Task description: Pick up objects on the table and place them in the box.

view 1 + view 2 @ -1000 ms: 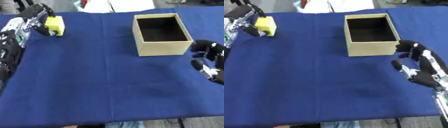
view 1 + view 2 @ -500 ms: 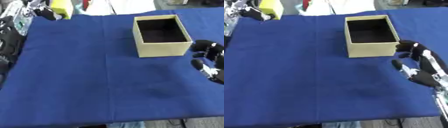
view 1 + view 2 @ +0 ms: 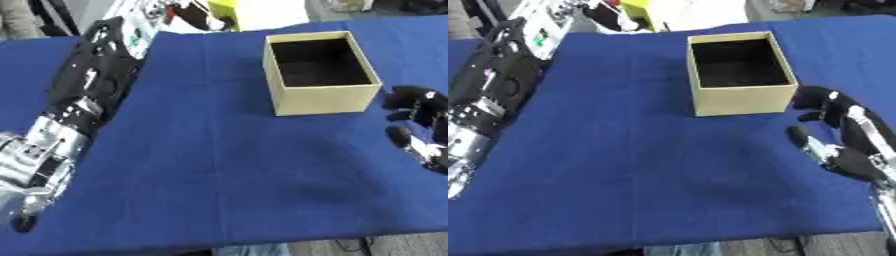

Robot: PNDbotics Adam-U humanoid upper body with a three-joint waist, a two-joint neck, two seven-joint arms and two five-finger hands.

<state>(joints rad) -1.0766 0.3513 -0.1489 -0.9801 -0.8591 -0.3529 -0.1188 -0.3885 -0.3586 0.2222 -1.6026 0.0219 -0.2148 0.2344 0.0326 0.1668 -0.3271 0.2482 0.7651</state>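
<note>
— Two hands showed in the left eye view?
— Yes. The left arm ran up along the desk's left side, and the left hand was raised past the far edge, fingers curled round a yellow block. The block was in the air, off the blue cloth, to the left of the box and beyond it.
— And the box?
— It stood upright near the far right of the desk, open at the top, its inside dark; I saw nothing in it.
— The right hand?
— The right hand hovered above the cloth at the desk's right edge, just beside the box's near right corner, fingers slack and apart, holding nothing.
— Did the right eye view show more?
— Much the same. The left hand sat at the top edge of the picture with the block only partly visible against a pale object behind it. The right hand showed more fully, palm toward the box, not touching it.
</note>
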